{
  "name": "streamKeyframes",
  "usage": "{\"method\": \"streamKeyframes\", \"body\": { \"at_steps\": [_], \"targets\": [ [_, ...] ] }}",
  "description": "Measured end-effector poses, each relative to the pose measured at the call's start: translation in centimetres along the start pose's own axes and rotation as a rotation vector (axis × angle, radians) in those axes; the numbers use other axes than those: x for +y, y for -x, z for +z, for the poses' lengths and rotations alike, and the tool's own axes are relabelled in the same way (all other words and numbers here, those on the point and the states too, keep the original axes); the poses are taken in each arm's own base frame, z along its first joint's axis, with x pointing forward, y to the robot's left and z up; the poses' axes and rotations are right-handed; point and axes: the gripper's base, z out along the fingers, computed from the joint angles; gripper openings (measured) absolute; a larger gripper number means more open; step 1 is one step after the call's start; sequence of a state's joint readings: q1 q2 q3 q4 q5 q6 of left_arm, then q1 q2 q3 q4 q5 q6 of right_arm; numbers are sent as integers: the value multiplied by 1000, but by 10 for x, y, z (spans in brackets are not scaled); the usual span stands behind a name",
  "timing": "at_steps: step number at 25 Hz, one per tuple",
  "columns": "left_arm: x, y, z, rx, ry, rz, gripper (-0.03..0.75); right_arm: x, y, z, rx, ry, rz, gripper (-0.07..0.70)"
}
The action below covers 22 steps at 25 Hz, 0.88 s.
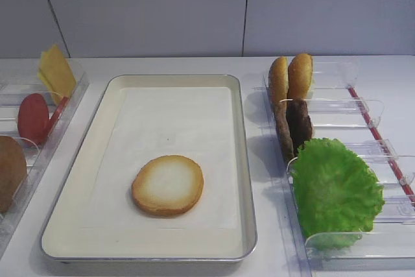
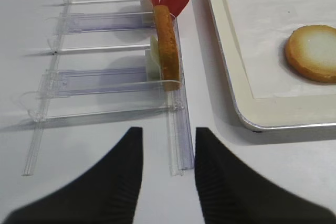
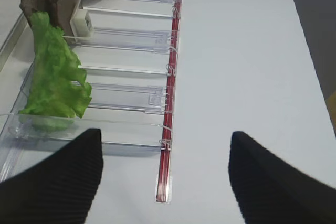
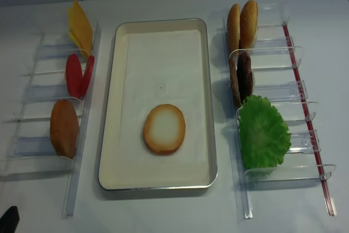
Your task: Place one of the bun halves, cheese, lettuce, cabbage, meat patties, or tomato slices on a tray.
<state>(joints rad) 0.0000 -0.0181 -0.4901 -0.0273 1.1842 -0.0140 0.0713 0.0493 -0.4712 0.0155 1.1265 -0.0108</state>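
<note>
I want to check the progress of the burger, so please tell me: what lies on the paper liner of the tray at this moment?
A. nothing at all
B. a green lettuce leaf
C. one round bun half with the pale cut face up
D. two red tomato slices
C: the bun half lies flat, alone, on the liner of the tray, while the lettuce and the tomato slices stand in the side racks.

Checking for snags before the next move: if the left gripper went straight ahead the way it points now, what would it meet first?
Probably the near end of the clear plastic rack, whose rail runs between the left gripper fingers. Beyond it stands the brown bun half. Height is unclear.
</note>
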Motion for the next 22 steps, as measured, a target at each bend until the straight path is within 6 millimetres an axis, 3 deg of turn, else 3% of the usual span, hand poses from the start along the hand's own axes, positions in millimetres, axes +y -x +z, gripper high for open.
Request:
{"method": "streamKeyframes", "body": {
  "at_steps": [22],
  "targets": [
    [0,0,0,0,0,0,223,0,0,0,0,-3,9,522]
  ]
}}
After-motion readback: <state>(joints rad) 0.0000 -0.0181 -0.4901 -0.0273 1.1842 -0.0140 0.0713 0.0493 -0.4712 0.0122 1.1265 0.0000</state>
